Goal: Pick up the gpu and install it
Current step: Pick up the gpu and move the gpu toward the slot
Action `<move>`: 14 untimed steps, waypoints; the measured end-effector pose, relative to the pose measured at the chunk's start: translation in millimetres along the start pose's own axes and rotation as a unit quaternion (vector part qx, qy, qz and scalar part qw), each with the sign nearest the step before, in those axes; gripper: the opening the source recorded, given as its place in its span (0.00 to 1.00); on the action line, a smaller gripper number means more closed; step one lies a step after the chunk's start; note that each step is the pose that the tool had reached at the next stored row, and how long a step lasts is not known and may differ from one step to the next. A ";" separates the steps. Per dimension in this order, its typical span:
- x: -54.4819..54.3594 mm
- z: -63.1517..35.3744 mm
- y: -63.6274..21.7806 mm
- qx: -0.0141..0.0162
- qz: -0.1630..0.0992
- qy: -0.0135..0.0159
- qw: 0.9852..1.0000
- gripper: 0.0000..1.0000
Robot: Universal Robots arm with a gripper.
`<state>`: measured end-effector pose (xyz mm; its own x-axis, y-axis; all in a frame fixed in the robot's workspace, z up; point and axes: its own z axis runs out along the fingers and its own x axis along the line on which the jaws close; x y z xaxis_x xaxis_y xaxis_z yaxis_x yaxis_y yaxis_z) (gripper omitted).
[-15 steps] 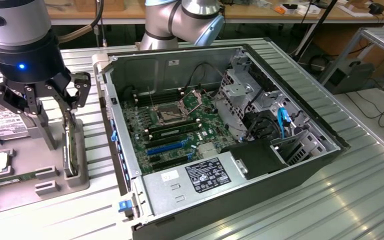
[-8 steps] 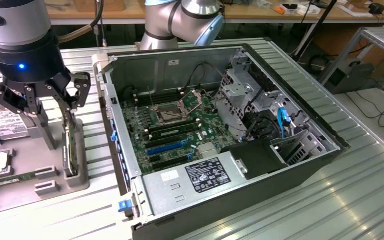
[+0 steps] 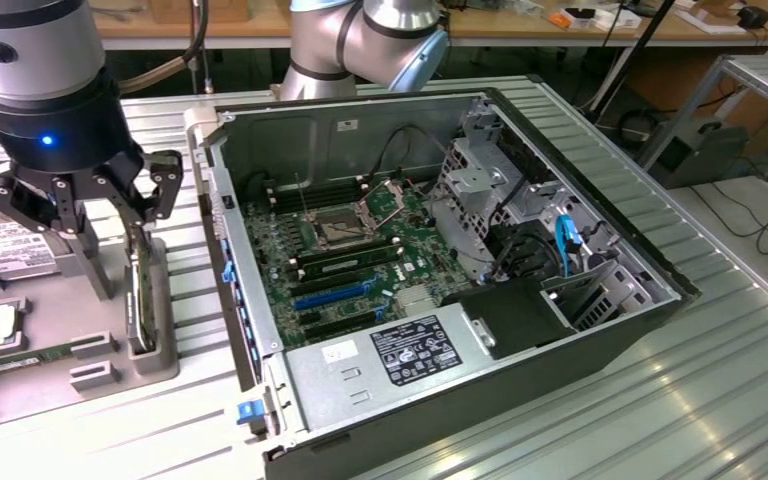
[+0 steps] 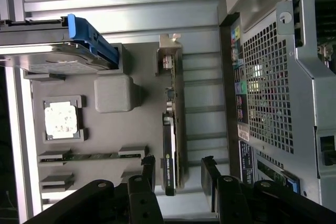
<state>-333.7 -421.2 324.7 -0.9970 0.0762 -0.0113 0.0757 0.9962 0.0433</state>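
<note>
Hand (image 3: 91,215) hangs open above the grey tray (image 3: 91,372) on the bench (image 3: 704,400), its two fingers (image 4: 148,174) spread wide and gripping nothing. The gpu (image 4: 172,150) stands on edge in a slot of that tray, and in the wrist view its end lines up between the fingers. A hard drive (image 4: 58,59), a processor chip (image 4: 61,119) and a memory stick (image 4: 89,156) share the tray. The open computer case (image 3: 491,330) sits just beside the tray, on the exterior view's right.
</note>
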 end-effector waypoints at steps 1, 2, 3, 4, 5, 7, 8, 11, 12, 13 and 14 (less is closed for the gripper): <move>0.0 0.9 0.0 0.000 0.000 0.000 1.000 0.48; 0.0 1.8 -0.1 0.000 0.000 0.000 1.000 0.48; 0.0 2.8 -0.1 0.000 0.000 0.000 1.000 0.48; 0.0 3.9 -0.2 0.000 0.000 0.000 1.000 0.48; 0.0 4.9 -0.2 0.000 0.000 0.000 1.000 0.48; 0.1 7.0 -0.3 0.000 0.000 0.000 1.000 0.48; 0.1 8.5 -0.4 0.000 0.000 0.000 1.000 0.48; 0.5 12.9 -0.6 0.001 0.000 0.000 1.000 0.48; 0.8 14.1 -0.7 0.001 0.000 0.000 1.000 0.48; 1.0 14.9 -0.7 0.002 0.000 0.000 1.000 0.48; 1.1 15.6 -0.7 0.002 0.000 0.000 1.000 0.48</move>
<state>-334.7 -421.2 309.1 -0.9970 0.0762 -0.0115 0.0757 0.9963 0.0397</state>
